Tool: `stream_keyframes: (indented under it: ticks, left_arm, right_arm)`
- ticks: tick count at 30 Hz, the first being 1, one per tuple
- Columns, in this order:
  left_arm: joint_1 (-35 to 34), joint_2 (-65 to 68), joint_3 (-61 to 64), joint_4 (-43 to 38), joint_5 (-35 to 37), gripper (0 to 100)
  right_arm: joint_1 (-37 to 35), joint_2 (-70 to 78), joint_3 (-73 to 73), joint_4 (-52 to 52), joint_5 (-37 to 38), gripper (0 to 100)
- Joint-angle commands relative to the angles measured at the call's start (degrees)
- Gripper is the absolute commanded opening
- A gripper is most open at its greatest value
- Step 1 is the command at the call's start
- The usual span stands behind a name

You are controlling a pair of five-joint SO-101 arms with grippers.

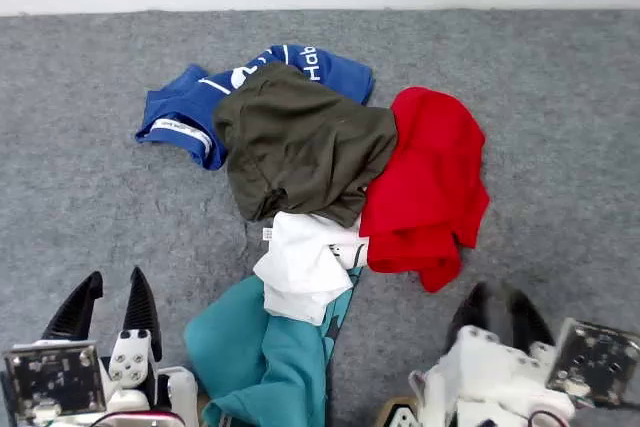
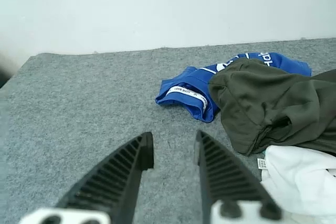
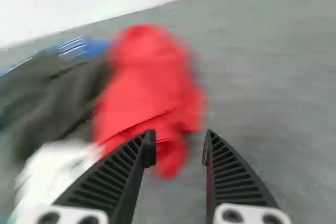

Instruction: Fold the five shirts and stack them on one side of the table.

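The left gripper (image 1: 116, 277) sits at about 8 o'clock on the grey table (image 1: 560, 97), its black fingers spread and holding nothing. The right gripper (image 3: 179, 137) is at about 5 o'clock, its jaws likewise parted and empty, with bare table under them.

All five shirts lie unfolded in one loose heap at mid-table. Nearest the left gripper, at 6 o'clock of the heap, the teal shirt (image 1: 265, 357) runs out past the near edge of the high view. The white shirt (image 1: 305, 262) lies over its far end, and a small tag (image 2: 261, 163) shows at the white shirt's edge, its print too small to read. The olive shirt (image 1: 300, 142) is crumpled at the centre. At 3 o'clock the red shirt (image 1: 430, 177) touches it. At 10 o'clock the blue shirt (image 1: 180, 107) is half buried under the olive one. It carries a white neck label (image 2: 184, 94), illegible, and white lettering (image 1: 300, 57) partly covered.
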Motion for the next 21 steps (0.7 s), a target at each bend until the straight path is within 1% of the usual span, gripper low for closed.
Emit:
stream_keyframes:
  ticks: [1,4,7,10,14,16,18,20,21]
  left_arm:
    - [-3.1,15.6,-16.7,1.3,0.6,21]
    - [-6.0,28.0,-24.4,1.8,0.6,21]
    - [-7.0,36.5,-31.3,1.9,0.6,21]
    - [-7.0,42.4,-31.2,2.0,0.6,21]
    - [-6.2,47.2,-24.3,2.0,0.6,21]
    - [-3.1,49.1,-19.5,2.0,0.6,21]
    - [2.7,51.2,-15.2,2.0,0.4,21]
    - [9.4,53.8,-12.4,2.0,-0.4,21]
    - [12.7,55.4,-11.3,2.0,-2.0,21]
  right_arm:
    - [4.8,0.1,-13.4,-7.2,25.1,16.1]
    - [4.8,0.6,-13.0,-11.5,25.2,16.1]
    - [4.9,4.6,-10.6,-12.9,25.2,16.1]
    - [4.9,13.5,-10.0,-11.6,25.2,16.2]
    - [4.5,28.4,-15.1,-7.1,25.5,16.2]
    - [4.4,36.4,-19.6,-3.5,25.6,16.2]
    - [3.7,44.1,-23.9,0.1,25.6,16.2]
    - [0.0,51.3,-27.0,2.3,25.6,16.2]
    - [-2.2,54.5,-27.3,2.3,25.6,16.2]
